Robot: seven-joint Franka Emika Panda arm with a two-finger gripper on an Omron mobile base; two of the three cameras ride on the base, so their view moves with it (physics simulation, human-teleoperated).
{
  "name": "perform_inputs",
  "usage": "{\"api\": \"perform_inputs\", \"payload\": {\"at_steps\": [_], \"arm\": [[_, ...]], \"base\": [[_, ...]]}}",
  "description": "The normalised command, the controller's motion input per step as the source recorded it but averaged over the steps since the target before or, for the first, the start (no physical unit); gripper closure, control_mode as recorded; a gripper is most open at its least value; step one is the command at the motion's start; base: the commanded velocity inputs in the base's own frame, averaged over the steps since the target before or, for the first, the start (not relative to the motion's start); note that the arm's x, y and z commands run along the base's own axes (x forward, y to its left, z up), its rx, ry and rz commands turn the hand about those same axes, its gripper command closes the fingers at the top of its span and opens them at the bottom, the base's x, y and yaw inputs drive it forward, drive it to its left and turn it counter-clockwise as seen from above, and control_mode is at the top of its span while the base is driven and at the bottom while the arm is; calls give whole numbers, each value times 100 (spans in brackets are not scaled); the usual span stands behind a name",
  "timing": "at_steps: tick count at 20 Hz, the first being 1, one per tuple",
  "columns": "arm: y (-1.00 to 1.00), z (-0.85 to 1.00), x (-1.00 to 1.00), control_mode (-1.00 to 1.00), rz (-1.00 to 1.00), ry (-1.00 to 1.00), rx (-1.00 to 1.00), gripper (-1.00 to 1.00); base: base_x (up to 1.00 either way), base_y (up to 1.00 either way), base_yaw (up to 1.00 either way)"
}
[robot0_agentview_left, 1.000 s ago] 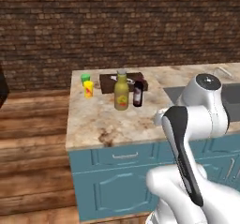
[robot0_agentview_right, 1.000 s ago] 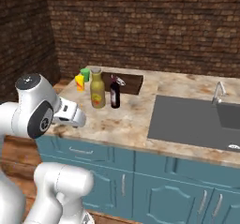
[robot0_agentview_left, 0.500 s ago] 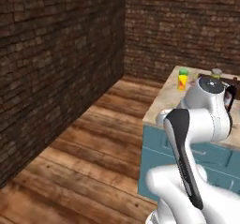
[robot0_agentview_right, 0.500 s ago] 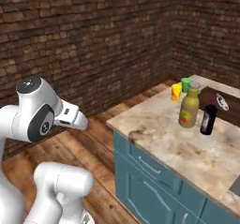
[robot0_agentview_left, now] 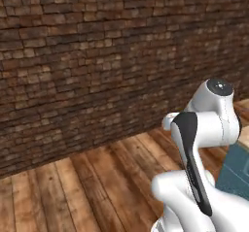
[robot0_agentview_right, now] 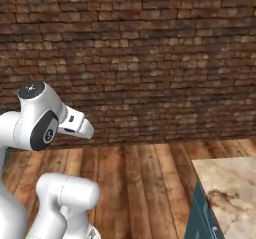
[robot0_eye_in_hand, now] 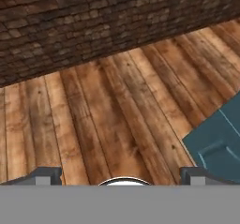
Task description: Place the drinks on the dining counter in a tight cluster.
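Dining counter corner right of open pincer

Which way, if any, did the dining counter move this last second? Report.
No. The dining counter and brick wall slid right together: the camera turned.

Wall is rough dark-brown brick with darker mortar lines, totally matt. Floor is wood planks, reddish-brown with visible grain and knots, slight satin sheen at most. The dining counter has a beige-brown marbled stone top, smooth looking, on a teal painted cabinet base, flat finish, with a raised panel edge.
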Motion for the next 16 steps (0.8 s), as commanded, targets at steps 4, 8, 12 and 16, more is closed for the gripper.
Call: {"api": "perform_inputs", "payload": {"at_steps": [4, 8, 12, 16], "arm": [[0, 0, 0, 100, 0, 0, 0, -100], [0, 0, 0, 100, 0, 0, 0, -100], [0, 0, 0, 100, 0, 0, 0, -100], [0, 0, 0, 100, 0, 0, 0, -100]], "base": [[0, 0, 100], [0, 0, 100], [2, 0, 100], [86, -18, 76]]}}
